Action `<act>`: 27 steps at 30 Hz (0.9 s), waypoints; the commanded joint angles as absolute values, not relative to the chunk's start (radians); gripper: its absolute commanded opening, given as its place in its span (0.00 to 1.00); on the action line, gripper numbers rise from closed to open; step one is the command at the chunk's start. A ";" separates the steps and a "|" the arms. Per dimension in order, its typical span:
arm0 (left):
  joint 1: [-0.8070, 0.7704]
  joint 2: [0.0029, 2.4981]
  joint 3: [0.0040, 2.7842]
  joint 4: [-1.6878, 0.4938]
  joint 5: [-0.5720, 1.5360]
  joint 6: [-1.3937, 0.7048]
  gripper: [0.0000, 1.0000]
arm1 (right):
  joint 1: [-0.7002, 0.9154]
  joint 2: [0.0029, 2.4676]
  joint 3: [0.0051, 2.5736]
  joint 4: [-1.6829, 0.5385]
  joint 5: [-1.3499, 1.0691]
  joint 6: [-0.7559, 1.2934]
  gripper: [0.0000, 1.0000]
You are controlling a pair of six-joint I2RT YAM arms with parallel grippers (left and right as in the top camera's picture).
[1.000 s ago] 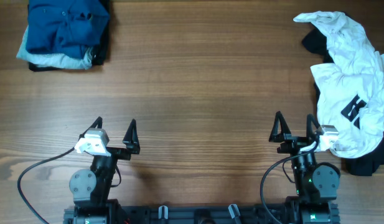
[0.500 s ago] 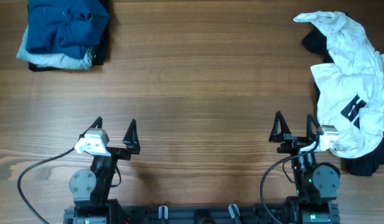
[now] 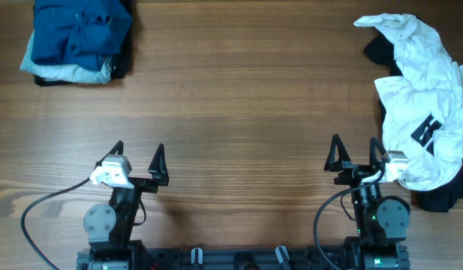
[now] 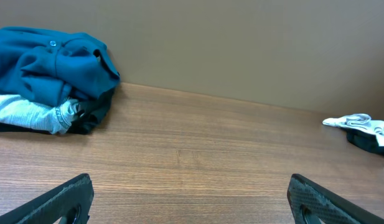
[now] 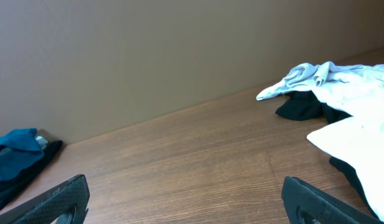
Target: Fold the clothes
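We see no change from the frames half a second and one second earlier: neither arm has moved and no garment has shifted.

The left tool sits near the left part of the near edge of the brown wooden table. Its two dark fingers are spread wide, released, with only bare wood between them. The right tool sits near the right part of the same edge. Its fingers are likewise parted and grip nothing. Both tools point toward the far edge.

The folded stack of clothes, with a teal-blue buttoned top over a pale grey piece and a dark layer, lies in the far-left corner, well apart from the left tool. In the left wrist view it sits at the left of the frame against the far wall.

The crumpled white cotton garment with a black printed mark is heaped along the right edge, from the far-right corner down toward the near edge. Its lower hem lies just beside the right tool, and we cannot tell whether cloth and finger touch. A black fabric garment shows beneath it near the far-right corner, and more black cloth shows near the near-right corner. The middle of the table carries no clothing.
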State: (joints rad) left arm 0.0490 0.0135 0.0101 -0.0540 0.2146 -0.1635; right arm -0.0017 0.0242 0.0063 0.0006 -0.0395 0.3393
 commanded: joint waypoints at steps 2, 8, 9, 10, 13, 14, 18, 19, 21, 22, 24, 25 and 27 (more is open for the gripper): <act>0.057 0.007 0.006 -0.057 0.212 -0.173 1.00 | -0.004 0.018 0.005 0.006 -0.023 0.348 1.00; 0.057 0.007 0.006 -0.057 0.212 -0.173 1.00 | -0.004 0.018 0.005 0.005 -0.023 0.348 1.00; 0.057 0.007 0.006 -0.057 0.212 -0.173 1.00 | -0.004 0.018 0.005 0.006 -0.022 0.348 1.00; 0.057 0.007 0.006 -0.057 0.212 -0.173 1.00 | -0.004 0.018 0.005 0.006 -0.022 0.348 1.00; 0.057 0.007 0.006 -0.045 0.212 -0.173 1.00 | -0.004 0.018 0.005 0.006 -0.023 0.348 1.00; 0.057 0.007 0.006 -0.043 0.212 -0.173 1.00 | -0.004 0.018 0.005 0.006 -0.022 0.348 0.99; 0.057 0.007 0.006 -0.043 0.200 -0.166 1.00 | -0.004 0.018 0.005 0.014 -0.010 0.348 1.00; 0.057 0.007 0.006 -0.036 0.226 -0.166 1.00 | -0.004 0.018 0.005 0.035 -0.007 0.351 1.00; 0.057 0.007 0.006 -0.005 0.259 -0.165 1.00 | -0.004 0.018 0.006 0.067 -0.007 0.413 1.00; 0.057 0.007 0.007 0.024 0.279 -0.166 1.00 | -0.004 0.018 0.006 0.092 -0.008 0.414 1.00; 0.057 0.008 0.038 0.025 0.317 -0.166 1.00 | -0.004 0.018 0.028 0.104 -0.007 0.389 1.00; 0.057 0.014 0.067 0.000 0.319 -0.166 1.00 | -0.004 0.019 0.052 0.105 -0.007 0.365 1.00; 0.057 0.065 0.158 -0.068 0.317 -0.164 1.00 | -0.004 0.055 0.130 0.104 0.020 0.321 1.00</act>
